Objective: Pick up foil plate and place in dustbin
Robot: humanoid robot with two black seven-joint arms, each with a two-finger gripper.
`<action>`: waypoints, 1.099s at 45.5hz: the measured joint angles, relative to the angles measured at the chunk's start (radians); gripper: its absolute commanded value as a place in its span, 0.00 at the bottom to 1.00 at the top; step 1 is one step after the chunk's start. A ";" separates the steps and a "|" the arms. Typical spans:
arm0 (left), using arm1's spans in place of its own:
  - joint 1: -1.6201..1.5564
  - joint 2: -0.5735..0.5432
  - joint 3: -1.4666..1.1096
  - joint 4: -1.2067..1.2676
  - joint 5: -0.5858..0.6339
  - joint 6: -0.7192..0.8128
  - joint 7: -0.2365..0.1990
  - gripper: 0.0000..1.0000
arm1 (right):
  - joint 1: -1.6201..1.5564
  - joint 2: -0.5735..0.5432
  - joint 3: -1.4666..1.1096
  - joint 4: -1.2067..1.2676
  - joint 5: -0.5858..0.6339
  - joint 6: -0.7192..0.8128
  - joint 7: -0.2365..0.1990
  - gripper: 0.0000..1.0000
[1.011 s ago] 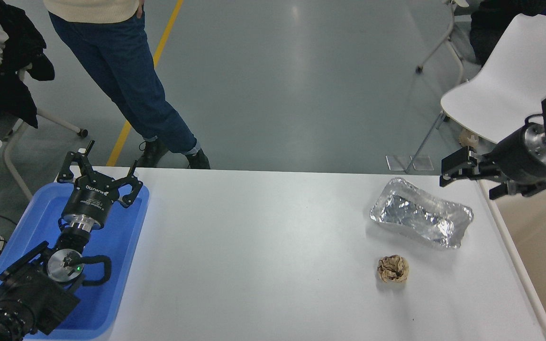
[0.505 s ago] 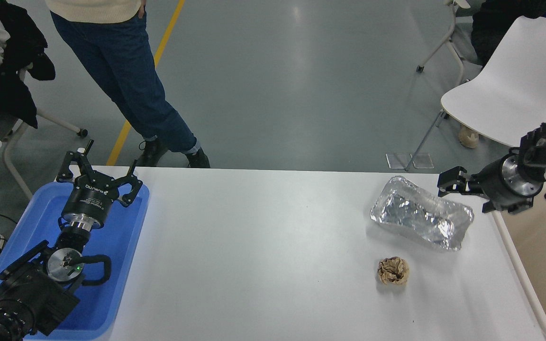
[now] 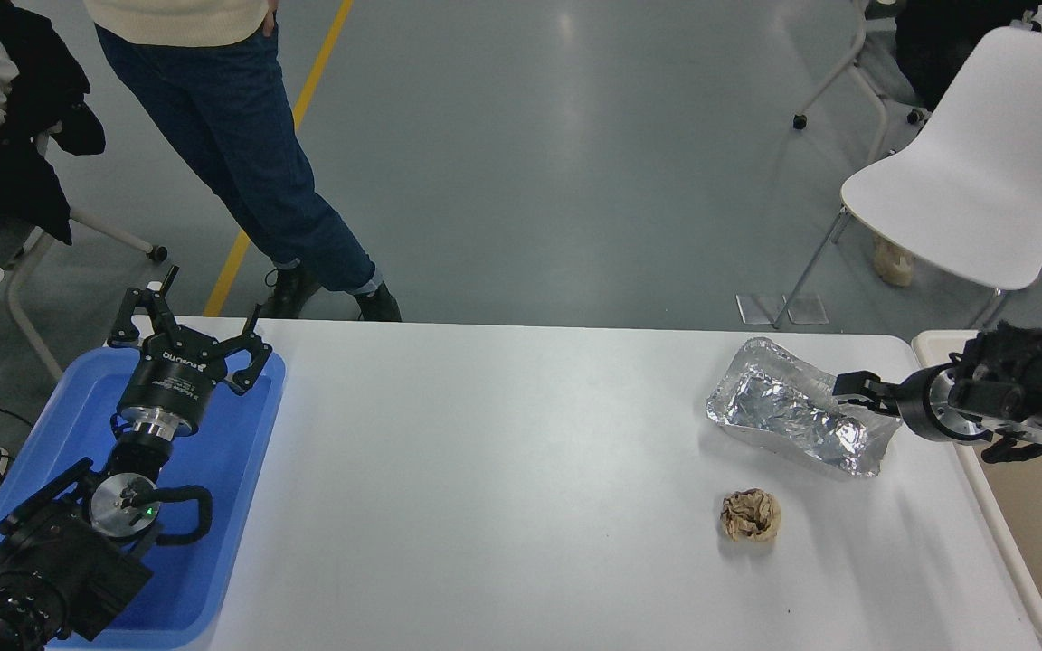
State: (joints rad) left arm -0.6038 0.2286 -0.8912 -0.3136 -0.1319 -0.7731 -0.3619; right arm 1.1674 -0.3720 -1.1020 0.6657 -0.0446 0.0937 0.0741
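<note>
because the foil plate (image 3: 801, 418) sits near the desk's (image 3: 503, 470) right end, i bring my right gripper (image 3: 851, 391) down from above, still above its raised rim. its tip is above the plate's near-right wall; from up here i cannot tell whether the fingers are spread or pinched. the dustbin (image 3: 942, 345) stands just beside that desk edge, right behind my wrist, so i judge the carry will be short. a brown paper ball (image 3: 750, 514) lies nearer me, apart from the plate, out of the path. my left gripper (image 3: 188, 336) is parked over the blue tray (image 3: 213, 542), fingers spread.
</note>
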 measured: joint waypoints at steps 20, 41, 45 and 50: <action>0.001 0.000 0.000 0.000 0.000 0.000 0.000 1.00 | -0.100 0.024 0.096 -0.072 0.002 -0.038 0.000 0.69; 0.001 0.000 0.000 0.000 0.000 0.000 0.000 1.00 | -0.138 0.036 0.129 -0.095 -0.023 -0.034 -0.001 0.00; 0.001 0.000 0.000 0.000 0.000 0.000 0.000 1.00 | -0.138 0.031 0.130 -0.089 -0.033 -0.030 -0.002 0.00; 0.001 0.000 0.000 0.000 0.000 0.000 0.000 1.00 | -0.131 0.021 0.129 -0.069 -0.047 -0.021 -0.002 0.00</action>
State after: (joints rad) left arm -0.6031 0.2286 -0.8912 -0.3137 -0.1319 -0.7731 -0.3620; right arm 1.0361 -0.3515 -0.9726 0.5963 -0.0911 0.0730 0.0724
